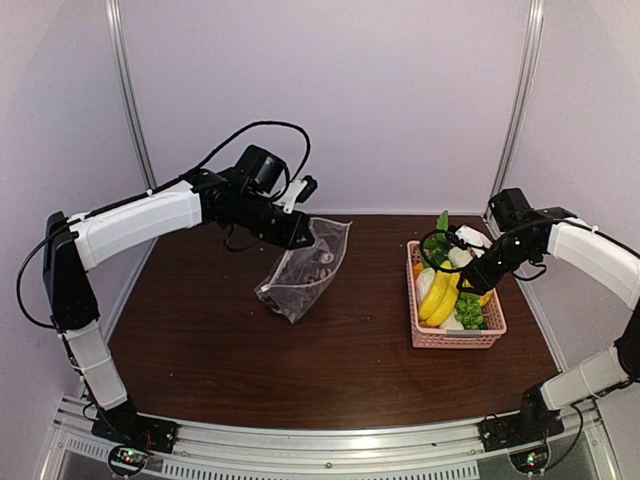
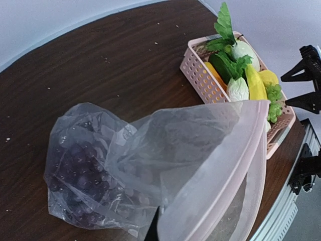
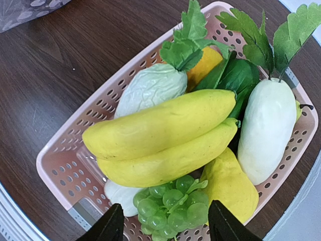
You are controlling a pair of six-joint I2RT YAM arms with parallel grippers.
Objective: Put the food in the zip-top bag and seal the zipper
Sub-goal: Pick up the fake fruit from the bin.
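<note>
Right gripper (image 3: 165, 224) hangs spread over the pink basket (image 3: 65, 165). The green grapes (image 3: 173, 201) sit directly between its fingers, the bananas (image 3: 160, 130) just ahead of the tips, and the lemon (image 3: 228, 186) by one finger. Left gripper (image 1: 306, 226) is pinched on the mouth edge of the zip-top bag (image 1: 305, 270), which hangs below it with purple grapes (image 2: 80, 175) inside and the zipper (image 2: 253, 150) unsealed.

Assessment: the food looks light, hard and smooth. The knobbly grape cluster offers the surest purchase, while the bananas want gripping across the narrow end. The bag film is limp and slippery, so hold it at the stiffer zipper strip.
</note>
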